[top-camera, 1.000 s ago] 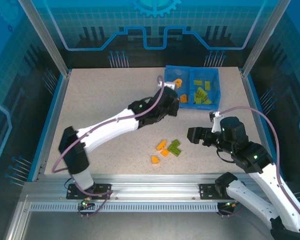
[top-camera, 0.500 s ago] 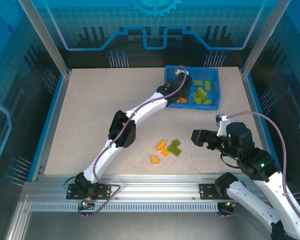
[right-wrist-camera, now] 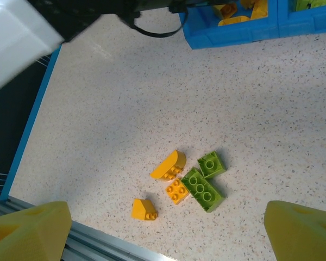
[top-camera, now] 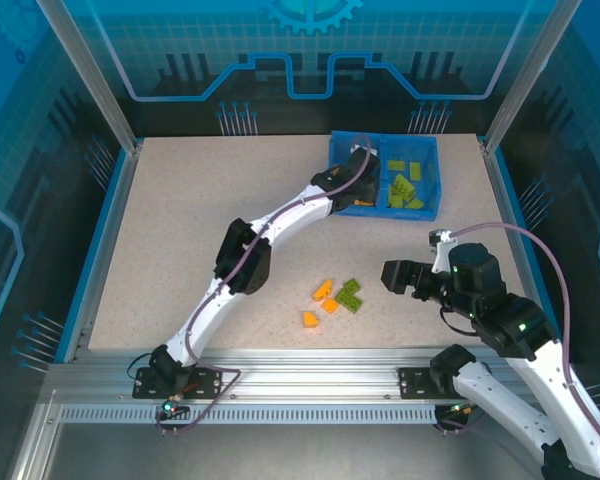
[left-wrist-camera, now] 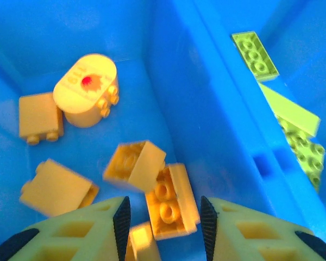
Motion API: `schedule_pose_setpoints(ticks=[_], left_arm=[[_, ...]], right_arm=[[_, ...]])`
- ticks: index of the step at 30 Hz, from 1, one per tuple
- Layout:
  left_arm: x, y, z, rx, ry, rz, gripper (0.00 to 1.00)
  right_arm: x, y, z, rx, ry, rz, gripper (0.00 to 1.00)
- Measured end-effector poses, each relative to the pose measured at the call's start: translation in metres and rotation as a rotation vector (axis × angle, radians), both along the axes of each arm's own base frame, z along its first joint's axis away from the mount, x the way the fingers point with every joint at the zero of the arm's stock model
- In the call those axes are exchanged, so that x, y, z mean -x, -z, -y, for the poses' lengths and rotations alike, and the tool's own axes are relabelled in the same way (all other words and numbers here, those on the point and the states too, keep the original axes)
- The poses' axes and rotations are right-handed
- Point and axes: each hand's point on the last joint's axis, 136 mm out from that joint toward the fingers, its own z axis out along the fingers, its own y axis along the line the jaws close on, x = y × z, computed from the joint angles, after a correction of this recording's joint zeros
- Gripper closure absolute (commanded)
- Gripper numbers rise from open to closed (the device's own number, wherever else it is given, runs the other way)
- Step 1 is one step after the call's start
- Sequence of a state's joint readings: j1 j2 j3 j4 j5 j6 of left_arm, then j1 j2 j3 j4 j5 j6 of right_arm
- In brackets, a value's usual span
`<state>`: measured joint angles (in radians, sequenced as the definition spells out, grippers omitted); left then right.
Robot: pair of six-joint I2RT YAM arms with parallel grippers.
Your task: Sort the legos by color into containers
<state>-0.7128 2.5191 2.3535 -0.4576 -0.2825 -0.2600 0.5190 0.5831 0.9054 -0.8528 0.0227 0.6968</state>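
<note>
Left gripper [left-wrist-camera: 163,231] open, empty, over blue tray [left-wrist-camera: 206,98], left compartment | small studded orange bricks [left-wrist-camera: 171,201] lie there, lime-green bricks [left-wrist-camera: 255,54] in right compartment | right gripper [right-wrist-camera: 163,228] wide open above table [right-wrist-camera: 108,109] | three orange, two green loose bricks [right-wrist-camera: 202,189] clustered there.

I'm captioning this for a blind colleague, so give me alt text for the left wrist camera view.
The open left claw hovers over one compartment of the blue tray, where several orange bricks lie loose, one seen between its fingers. Beyond the middle wall, lime-green bricks lie in the other compartment.
</note>
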Motion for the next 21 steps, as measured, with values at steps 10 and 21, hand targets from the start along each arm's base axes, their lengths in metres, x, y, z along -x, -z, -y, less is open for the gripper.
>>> schedule_pose_setpoints(ticks=[10, 21], left_arm=[[0.185, -0.185, -0.019, 0.233, 0.236, 0.236, 0.57], [0.344, -0.182, -0.103, 0.105, 0.638, 0.361, 0.40]], right_arm=[[-0.010, 0.028, -0.008, 0.053, -0.014, -0.090, 0.07], [-0.015, 0.134, -0.037, 0.168, -0.025, -0.449, 0.04]])
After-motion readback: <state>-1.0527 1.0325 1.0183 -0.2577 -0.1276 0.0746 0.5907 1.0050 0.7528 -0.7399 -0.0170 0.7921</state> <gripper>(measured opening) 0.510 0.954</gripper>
